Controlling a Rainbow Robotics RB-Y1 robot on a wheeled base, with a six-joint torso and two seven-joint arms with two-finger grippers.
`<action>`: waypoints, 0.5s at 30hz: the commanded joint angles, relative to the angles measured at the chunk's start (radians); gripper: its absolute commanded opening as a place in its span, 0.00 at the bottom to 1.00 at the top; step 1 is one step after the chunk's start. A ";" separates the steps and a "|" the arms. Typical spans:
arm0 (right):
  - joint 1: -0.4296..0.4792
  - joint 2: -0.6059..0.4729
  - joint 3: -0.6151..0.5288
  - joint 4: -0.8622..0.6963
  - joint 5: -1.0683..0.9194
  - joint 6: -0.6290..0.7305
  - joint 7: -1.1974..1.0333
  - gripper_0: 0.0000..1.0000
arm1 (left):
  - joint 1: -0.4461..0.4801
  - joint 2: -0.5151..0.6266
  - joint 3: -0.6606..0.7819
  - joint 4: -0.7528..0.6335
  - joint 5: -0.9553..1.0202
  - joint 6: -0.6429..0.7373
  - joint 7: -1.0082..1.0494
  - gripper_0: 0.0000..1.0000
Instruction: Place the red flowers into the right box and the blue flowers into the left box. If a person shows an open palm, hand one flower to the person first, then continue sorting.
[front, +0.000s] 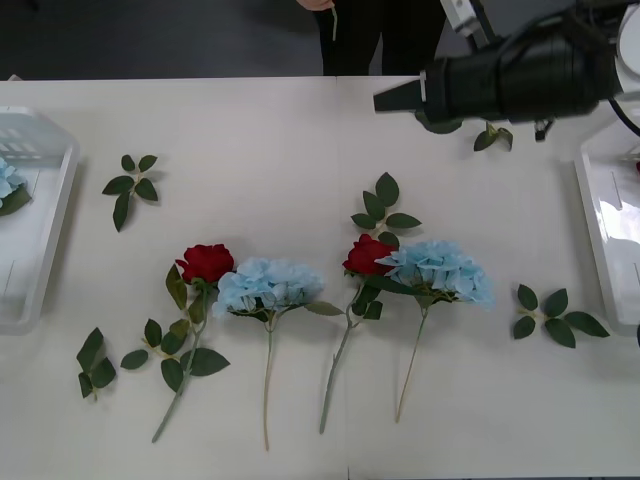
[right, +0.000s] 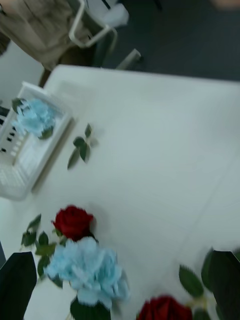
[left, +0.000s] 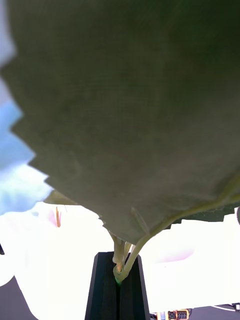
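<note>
Two red flowers (front: 207, 262) (front: 367, 255) and two blue flowers (front: 268, 285) (front: 440, 268) lie in a row mid-table. The slotted left box (front: 62, 200) holds one blue flower (front: 6, 182). The glossy right box (front: 600, 230) sits at the right edge. My right gripper (front: 395, 98) hovers open and empty over the far side of the table, right of centre; its wrist view looks down on a red flower (right: 73, 221), a blue flower (right: 87, 270) and the left box (right: 30, 165). My left gripper (left: 118, 272) is shut on a thin green stem, with a big serrated leaf and pale-blue petals close above it.
Loose green leaf sprigs (front: 130, 185) (front: 385, 210) (front: 552, 318) (front: 95, 365) lie scattered around the flowers. Beyond the far table edge, a person's hand (front: 318, 4) holds a thin stem. The near strip of the table has free room.
</note>
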 joint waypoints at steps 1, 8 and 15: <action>0.183 -0.120 -0.051 -0.276 0.102 0.046 -0.228 1.00 | 0.002 0.047 0.026 -0.004 -0.005 -0.011 -0.051 0.00; 0.408 -0.162 -0.061 -0.570 0.341 0.113 -0.567 1.00 | 0.002 0.047 0.026 -0.004 -0.005 -0.011 -0.051 0.00; 0.565 -0.134 -0.040 -0.736 0.579 0.197 -0.784 1.00 | 0.002 0.047 0.026 -0.004 -0.005 -0.011 -0.051 0.00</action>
